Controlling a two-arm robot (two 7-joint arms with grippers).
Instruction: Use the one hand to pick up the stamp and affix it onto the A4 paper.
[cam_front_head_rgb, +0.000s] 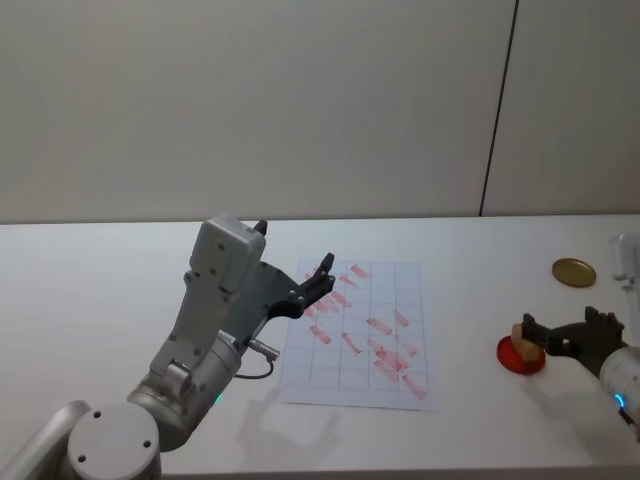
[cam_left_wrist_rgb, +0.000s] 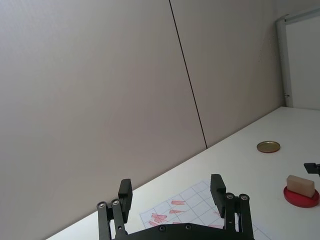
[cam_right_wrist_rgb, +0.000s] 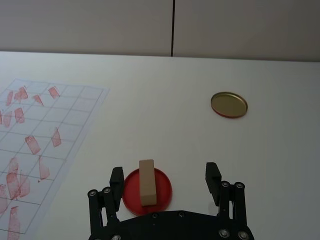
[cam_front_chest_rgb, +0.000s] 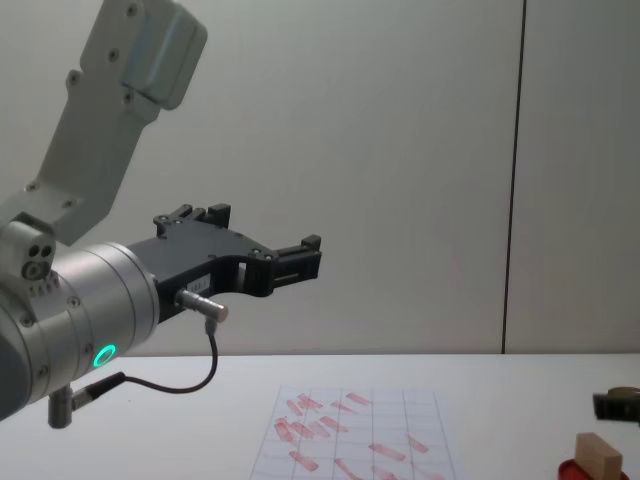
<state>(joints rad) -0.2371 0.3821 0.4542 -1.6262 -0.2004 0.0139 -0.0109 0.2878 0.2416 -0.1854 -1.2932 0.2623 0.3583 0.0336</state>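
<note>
White table (cam_front_head_rgb: 100, 300), stamp (cam_right_wrist_rgb: 146, 182) on red disc (cam_right_wrist_rgb: 162, 190)

The right gripper (cam_front_head_rgb: 560, 326) hangs low over the table (cam_front_head_rgb: 100, 280) with its fingers apart. The stamp (cam_front_head_rgb: 521, 338) stands on a red disc (cam_front_head_rgb: 520, 359), just beside the gripper's left finger. A gold disc (cam_front_head_rgb: 574, 271) lies beyond the gripper. The A4 paper (cam_front_head_rgb: 411, 276) lies well to its left, under the raised left gripper (cam_front_head_rgb: 298, 252).

white table (cam_front_head_rgb: 100, 260), A4 paper (cam_front_head_rgb: 360, 338), red disc (cam_front_head_rgb: 520, 363), gold disc (cam_front_head_rgb: 574, 271)
</note>
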